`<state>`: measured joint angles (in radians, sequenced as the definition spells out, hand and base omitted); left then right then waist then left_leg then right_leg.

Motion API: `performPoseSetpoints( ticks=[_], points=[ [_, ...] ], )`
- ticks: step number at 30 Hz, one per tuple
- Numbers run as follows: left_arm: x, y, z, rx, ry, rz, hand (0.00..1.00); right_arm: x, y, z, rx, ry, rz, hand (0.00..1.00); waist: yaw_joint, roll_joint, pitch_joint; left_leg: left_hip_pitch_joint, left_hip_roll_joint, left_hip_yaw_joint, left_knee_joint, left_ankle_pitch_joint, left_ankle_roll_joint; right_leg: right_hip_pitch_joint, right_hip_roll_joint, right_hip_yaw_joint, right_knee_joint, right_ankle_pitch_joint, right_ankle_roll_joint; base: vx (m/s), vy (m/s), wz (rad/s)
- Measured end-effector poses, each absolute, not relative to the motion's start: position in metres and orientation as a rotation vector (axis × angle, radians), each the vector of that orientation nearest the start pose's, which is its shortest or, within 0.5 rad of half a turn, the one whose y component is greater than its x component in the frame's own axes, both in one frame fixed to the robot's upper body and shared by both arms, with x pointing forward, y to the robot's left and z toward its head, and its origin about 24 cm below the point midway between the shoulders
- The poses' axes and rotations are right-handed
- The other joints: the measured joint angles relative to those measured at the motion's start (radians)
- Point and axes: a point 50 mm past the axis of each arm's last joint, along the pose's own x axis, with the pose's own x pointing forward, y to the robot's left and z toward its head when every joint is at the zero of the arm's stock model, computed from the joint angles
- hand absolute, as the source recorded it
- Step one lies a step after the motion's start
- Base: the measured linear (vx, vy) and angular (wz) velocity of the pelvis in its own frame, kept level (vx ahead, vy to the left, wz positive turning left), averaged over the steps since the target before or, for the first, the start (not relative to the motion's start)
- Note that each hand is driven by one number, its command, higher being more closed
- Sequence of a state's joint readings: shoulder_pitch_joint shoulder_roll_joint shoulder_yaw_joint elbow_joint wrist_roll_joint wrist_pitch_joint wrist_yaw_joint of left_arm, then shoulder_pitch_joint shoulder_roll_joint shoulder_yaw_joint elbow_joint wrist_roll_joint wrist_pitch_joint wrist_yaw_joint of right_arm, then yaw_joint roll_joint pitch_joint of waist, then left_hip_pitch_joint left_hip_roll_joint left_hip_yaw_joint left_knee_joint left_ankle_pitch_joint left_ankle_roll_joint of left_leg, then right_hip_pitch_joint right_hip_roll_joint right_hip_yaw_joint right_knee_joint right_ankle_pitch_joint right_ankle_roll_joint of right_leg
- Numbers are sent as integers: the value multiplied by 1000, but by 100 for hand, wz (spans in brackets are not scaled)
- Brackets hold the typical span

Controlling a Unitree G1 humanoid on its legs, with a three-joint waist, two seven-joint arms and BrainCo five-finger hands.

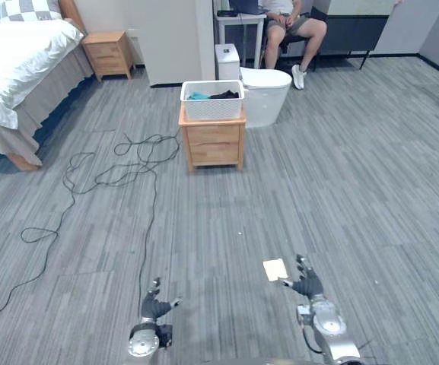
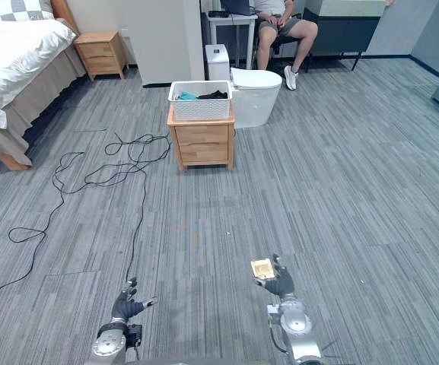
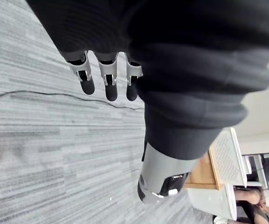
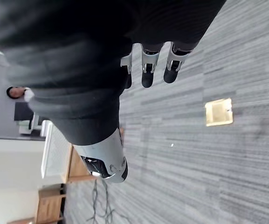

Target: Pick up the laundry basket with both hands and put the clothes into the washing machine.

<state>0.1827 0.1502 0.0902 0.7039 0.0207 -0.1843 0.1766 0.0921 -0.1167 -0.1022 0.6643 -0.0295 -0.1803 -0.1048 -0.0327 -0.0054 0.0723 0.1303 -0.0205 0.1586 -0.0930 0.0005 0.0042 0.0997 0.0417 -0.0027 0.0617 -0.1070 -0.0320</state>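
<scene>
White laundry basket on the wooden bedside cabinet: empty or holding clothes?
Holding clothes: teal and dark garments lie inside the white plastic laundry basket.

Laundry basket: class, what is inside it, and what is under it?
Teal and dark clothes show inside the laundry basket; its walls hide anything deeper. Under it stands a wooden bedside cabinet.

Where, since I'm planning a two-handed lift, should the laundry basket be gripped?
By the rim at its two short ends, approaching from the front: the basket stands upright on the nightstand, long wall facing the robot.
</scene>
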Motion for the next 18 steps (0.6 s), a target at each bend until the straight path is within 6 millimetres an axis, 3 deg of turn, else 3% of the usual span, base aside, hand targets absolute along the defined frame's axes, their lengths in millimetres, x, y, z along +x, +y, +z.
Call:
performPoseSetpoints(
  ticks=[4,8,18],
  points=[
    [121,244,-115,207,715,370,0,158,-231,-104,-127,625,-298,0,-3,-5,0,-7,0,1,-2,1,1,1,0,0,-23,11,6,-32,-8,-1],
    [118,245,-116,207,723,371,0,147,-238,-111,-89,676,-351,0,-4,-3,1,-13,-2,-5,-6,1,1,2,-2,-6,-33,15,10,18,-10,3],
    [117,238,-118,179,728,371,0,144,-246,-114,-37,695,-419,0,-5,-3,16,-19,-11,-21,-1,5,8,18,-8,-24,-56,13,13,55,-19,4]
  ],
)
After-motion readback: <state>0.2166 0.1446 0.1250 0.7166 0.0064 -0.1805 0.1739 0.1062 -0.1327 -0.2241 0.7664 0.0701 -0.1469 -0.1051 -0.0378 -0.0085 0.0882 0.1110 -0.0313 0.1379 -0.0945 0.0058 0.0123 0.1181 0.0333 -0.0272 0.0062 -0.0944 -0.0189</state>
